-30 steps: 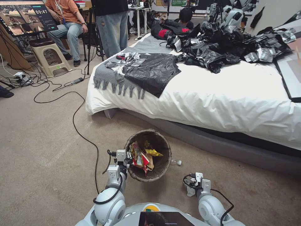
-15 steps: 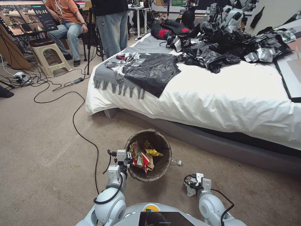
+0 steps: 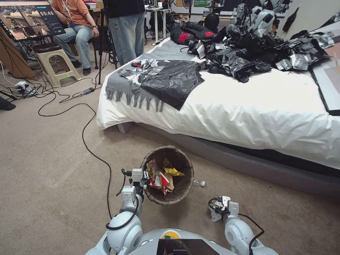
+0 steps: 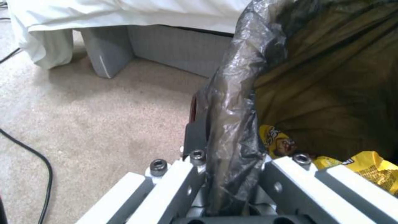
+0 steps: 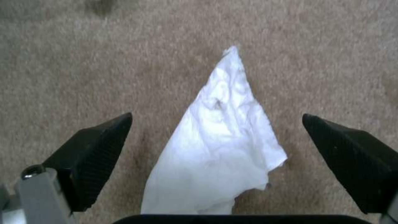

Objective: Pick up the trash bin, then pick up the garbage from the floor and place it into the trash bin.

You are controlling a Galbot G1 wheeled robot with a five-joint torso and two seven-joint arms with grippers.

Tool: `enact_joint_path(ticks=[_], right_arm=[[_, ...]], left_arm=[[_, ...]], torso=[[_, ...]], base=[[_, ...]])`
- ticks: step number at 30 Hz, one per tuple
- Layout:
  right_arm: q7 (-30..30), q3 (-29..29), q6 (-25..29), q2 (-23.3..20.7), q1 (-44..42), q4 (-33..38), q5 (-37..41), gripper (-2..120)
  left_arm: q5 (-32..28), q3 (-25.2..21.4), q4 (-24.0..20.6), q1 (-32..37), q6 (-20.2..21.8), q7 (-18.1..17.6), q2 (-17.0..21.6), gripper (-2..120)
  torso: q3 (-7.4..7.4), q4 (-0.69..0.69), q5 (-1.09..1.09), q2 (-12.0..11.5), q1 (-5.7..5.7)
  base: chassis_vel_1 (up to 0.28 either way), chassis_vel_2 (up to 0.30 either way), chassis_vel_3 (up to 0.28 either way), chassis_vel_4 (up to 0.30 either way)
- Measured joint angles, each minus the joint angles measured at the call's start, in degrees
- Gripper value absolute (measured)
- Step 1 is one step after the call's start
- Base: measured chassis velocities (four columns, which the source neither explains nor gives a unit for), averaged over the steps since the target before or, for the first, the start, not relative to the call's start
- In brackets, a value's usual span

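Note:
The trash bin (image 3: 181, 184), lined with a dark bag, is tilted toward me with snack wrappers (image 3: 158, 175) and a tan paper piece inside. My left gripper (image 3: 144, 176) is shut on its near-left rim; the left wrist view shows the bag-wrapped rim (image 4: 232, 124) pinched between the jaws, with yellow wrappers (image 4: 365, 169) inside. My right gripper (image 3: 215, 211) hangs low over the carpet to the right of the bin. It is open, and a white tissue (image 5: 224, 140) lies flat between its black fingertips (image 5: 99, 140). A clear bottle (image 3: 199, 182) peeks out behind the bin.
A white bed (image 3: 248, 106) on a grey base fills the right and far side, heaped with black and silver plastic sheets (image 3: 255, 49). A black cable (image 3: 88, 141) snakes over the carpet on the left. People, a stool (image 3: 53, 60) and a monitor stand far left.
My right gripper has sunk slightly lower and nearer to me over the tissue. The bin and my left gripper have stayed put.

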Motion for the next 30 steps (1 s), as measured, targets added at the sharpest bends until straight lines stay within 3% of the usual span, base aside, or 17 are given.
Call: enact_joint_path(ticks=[14, 30], right_arm=[[0.5, -0.2, -1.6, 0.7, 0.9, -1.6, 2.2, 89], [1.0, -0.3, -1.6, 1.4, 1.6, -3.4, 3.1, 45]], left_arm=[[-0.1, -0.1, -0.1, 0.0, 0.0, -0.1, 0.3, 0], [0.1, 0.0, -0.1, 0.2, -0.1, -0.1, 0.0, 0]], torso=[[0.00, 0.00, 0.00, 0.0, 0.00], [0.00, 0.01, 0.00, 0.0, 0.00]], base=[[0.000, 0.000, 0.000, 0.000], [0.000, 0.000, 0.000, 0.000]])
